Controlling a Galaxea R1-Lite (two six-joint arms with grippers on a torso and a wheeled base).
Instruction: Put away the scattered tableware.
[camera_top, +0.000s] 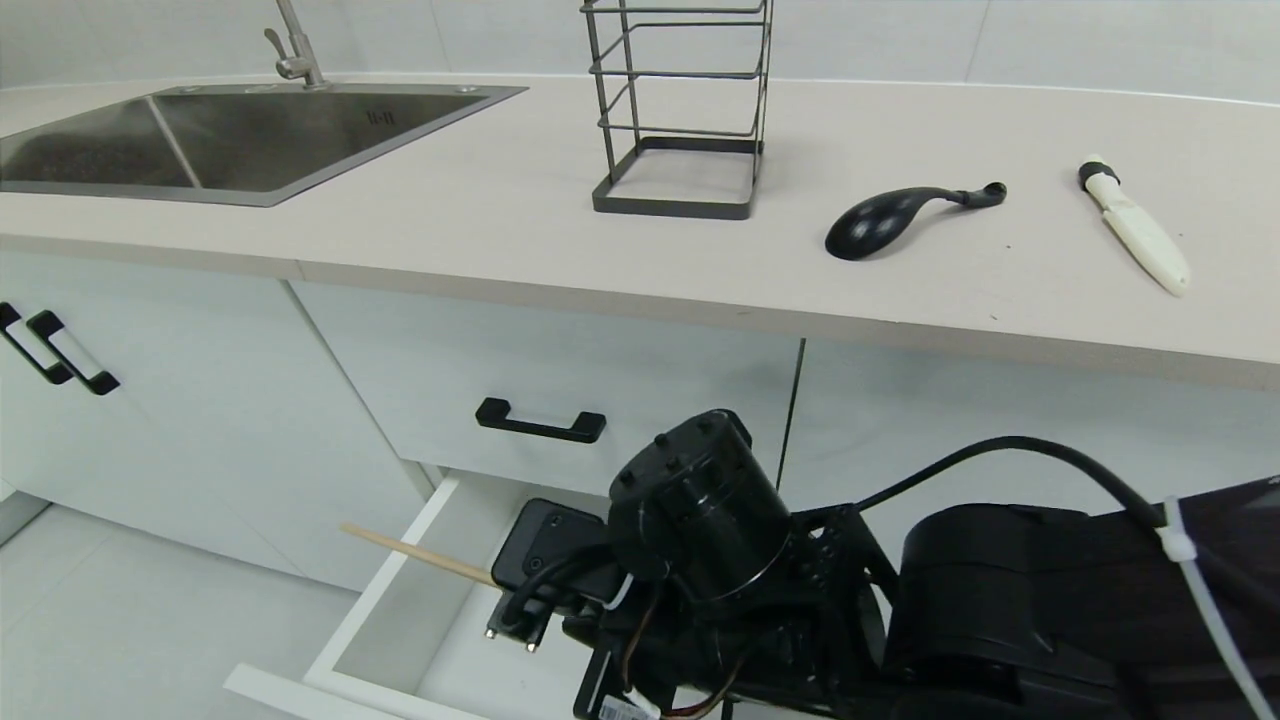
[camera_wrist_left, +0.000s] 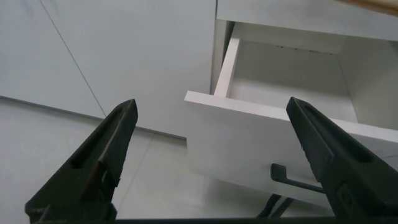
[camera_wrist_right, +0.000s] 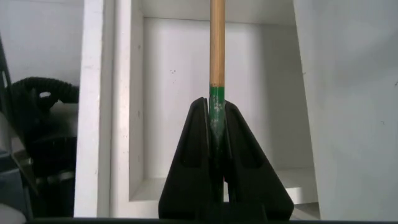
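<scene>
Right wrist view: right gripper (camera_wrist_right: 216, 107) clamps a green-ended chopstick (camera_wrist_right: 216, 43) over the open drawer (camera_wrist_right: 121, 93); left gripper (camera_wrist_left: 211, 107) gapes wide near its front

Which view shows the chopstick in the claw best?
The right wrist view: the right claw is shut on the green end of the chopstick, whose wooden shaft reaches over the open drawer. The head view shows its far part, small, over the drawer's side. The left wrist view faces the drawer front.
</scene>
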